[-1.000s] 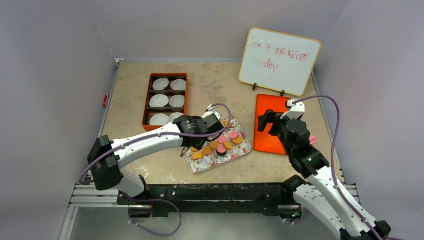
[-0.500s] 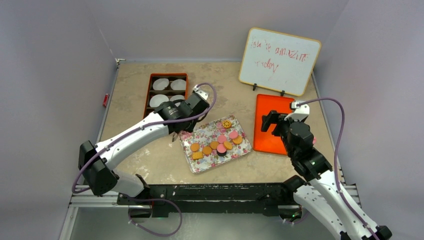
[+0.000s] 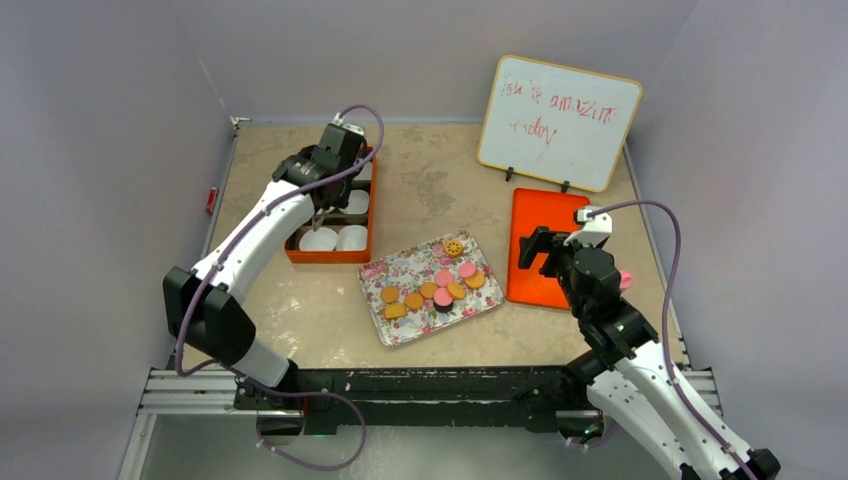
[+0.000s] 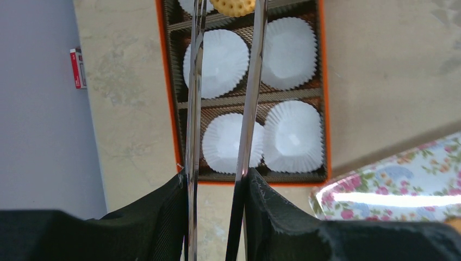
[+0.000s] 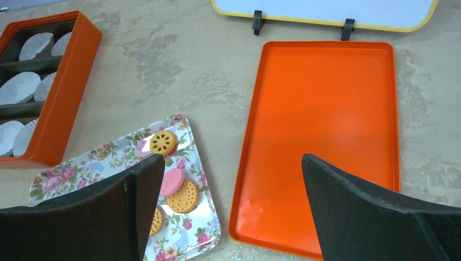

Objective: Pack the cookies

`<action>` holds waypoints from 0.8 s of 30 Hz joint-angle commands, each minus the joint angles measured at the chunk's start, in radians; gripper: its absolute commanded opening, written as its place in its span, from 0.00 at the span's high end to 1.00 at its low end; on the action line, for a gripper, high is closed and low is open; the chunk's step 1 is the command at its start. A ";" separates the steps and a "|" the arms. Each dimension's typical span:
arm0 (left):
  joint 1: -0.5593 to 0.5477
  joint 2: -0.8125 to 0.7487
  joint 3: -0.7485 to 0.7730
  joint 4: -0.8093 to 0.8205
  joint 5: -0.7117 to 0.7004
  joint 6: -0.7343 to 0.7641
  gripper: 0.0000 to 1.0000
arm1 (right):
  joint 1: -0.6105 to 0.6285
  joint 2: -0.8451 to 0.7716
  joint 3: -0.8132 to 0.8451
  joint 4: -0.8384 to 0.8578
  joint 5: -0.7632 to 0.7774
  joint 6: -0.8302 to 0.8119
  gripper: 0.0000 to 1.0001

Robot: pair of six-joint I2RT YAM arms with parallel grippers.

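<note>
Several cookies [image 3: 432, 290], orange-tan, pink, one square and one dark, lie on a floral tray [image 3: 395, 335]; some also show in the right wrist view [image 5: 182, 196]. My left gripper [image 3: 320, 190] is shut on metal tongs [image 4: 249, 109]. The tongs pinch a yellow patterned cookie [image 4: 234, 5] above the far end of the orange box [image 3: 297, 205], which holds white paper cups [image 4: 217, 62]. My right gripper [image 5: 232, 163] is open and empty, hovering over the left part of a flat orange lid [image 3: 545, 265].
A whiteboard [image 3: 558, 120] with red writing stands at the back right, behind the orange lid [image 5: 326, 125]. The box sits at the back left, the floral tray [image 5: 190, 234] mid-table. A small red tag [image 3: 211, 200] is on the left wall.
My left arm has swung from the floral tray back and left to over the orange box, carrying the tongs and a cookie. The right arm barely moved.
</note>
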 commanded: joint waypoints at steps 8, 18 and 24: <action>0.186 0.202 0.171 0.088 0.063 0.041 0.73 | 0.001 0.002 -0.024 0.067 -0.021 0.024 0.01; 0.249 0.352 0.249 0.113 0.065 0.047 0.73 | 0.001 0.015 -0.033 0.075 -0.023 0.024 0.01; 0.259 0.419 0.294 0.105 0.071 0.053 0.73 | 0.001 0.015 -0.031 0.072 -0.017 0.020 0.01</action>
